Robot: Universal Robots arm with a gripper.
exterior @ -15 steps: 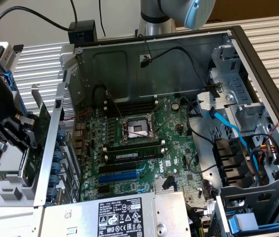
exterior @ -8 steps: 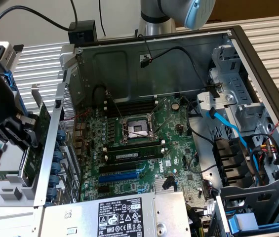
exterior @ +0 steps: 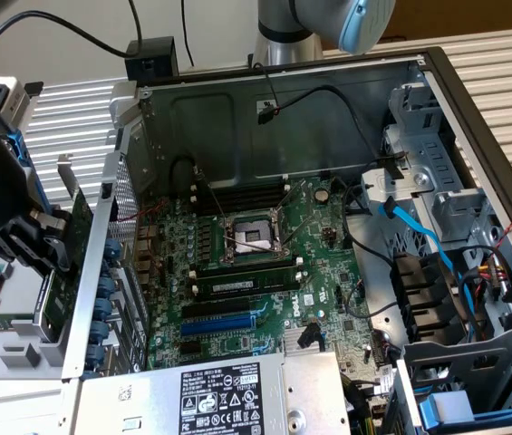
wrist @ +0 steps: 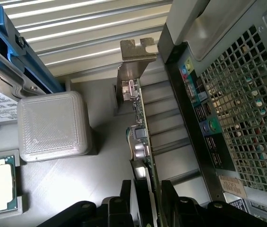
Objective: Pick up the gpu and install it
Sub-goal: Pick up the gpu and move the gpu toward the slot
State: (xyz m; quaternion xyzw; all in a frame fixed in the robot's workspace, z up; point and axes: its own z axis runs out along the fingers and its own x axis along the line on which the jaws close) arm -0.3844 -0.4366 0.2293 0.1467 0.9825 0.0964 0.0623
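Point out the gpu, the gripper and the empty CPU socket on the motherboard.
gpu [wrist: 134, 66]: wrist view, silver end bracket.
gripper [wrist: 145, 203]: wrist view, midway between its fingertips, either side of the card.
CPU socket [exterior: 248, 237]: exterior view, socket centre.

A ribbed metal work surface [exterior: 500, 63] of pale parallel slats extends behind the open computer case [exterior: 237, 109], backed by a plain light wall [exterior: 65, 41] under even lighting.

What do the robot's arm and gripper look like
The arm has silver-grey metal segments with a light blue joint cap. The gripper is matte black, with a bulky rounded body and flat black fingers. Black cables run behind the arm's base.
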